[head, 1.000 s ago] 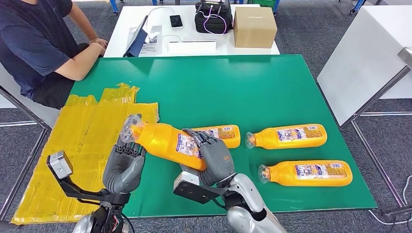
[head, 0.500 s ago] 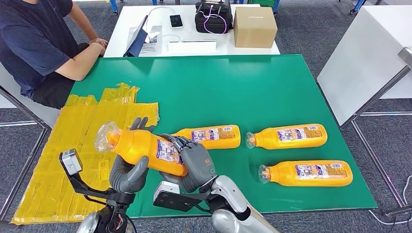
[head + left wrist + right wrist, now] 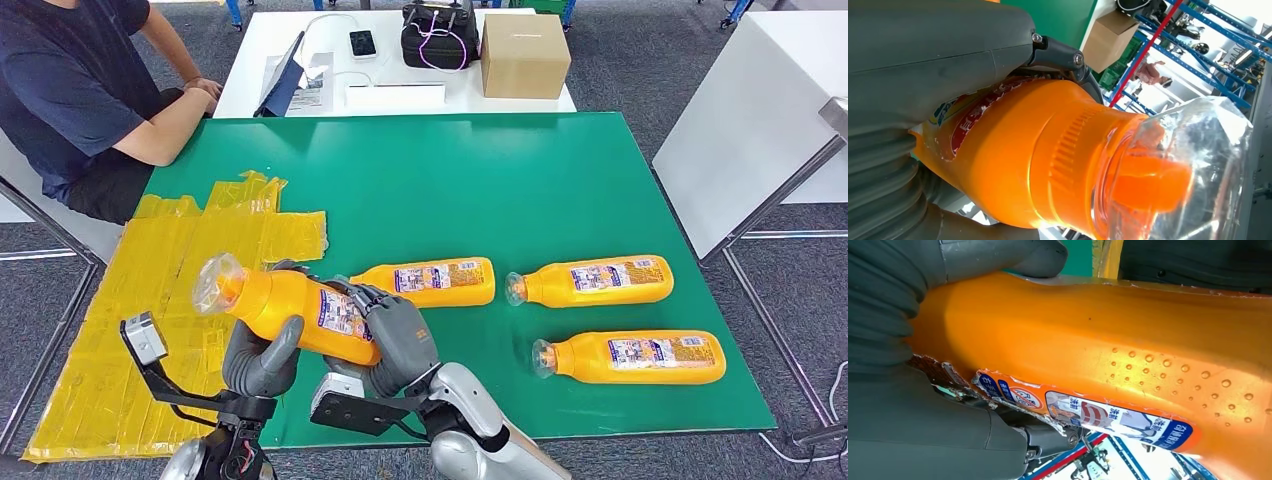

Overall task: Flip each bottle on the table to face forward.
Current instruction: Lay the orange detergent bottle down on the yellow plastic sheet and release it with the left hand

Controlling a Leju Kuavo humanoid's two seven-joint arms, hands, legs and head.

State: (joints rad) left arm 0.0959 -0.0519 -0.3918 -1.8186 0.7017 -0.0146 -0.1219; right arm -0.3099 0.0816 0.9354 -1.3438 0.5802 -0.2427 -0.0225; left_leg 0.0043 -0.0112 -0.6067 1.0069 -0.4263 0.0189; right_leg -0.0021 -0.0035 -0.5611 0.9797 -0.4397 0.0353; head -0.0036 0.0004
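Note:
An orange bottle (image 3: 290,305) with a clear cap cover is lifted off the green table (image 3: 480,180), cap pointing left. Both hands hold it: my left hand (image 3: 262,357) cups it from below near the neck, my right hand (image 3: 398,338) wraps its labelled base end. The left wrist view shows the bottle's neck and wrapped cap (image 3: 1168,170) close up, the right wrist view its orange body and label (image 3: 1108,370). Three more orange bottles lie on the table, caps to the left: one (image 3: 432,281) just behind my right hand, one (image 3: 590,281) to its right, one (image 3: 630,357) at the front right.
Crumpled yellow plastic sheeting (image 3: 150,300) covers the table's left side. A seated person (image 3: 80,90) is at the far left corner. Behind stands a white table with a cardboard box (image 3: 523,54), a black bag (image 3: 438,35) and a phone. A white cabinet (image 3: 760,110) is at right.
The held bottle moved left and toward me, away from the lying bottle. My left hand went from open under its neck to gripping it; the last half second shows little motion.

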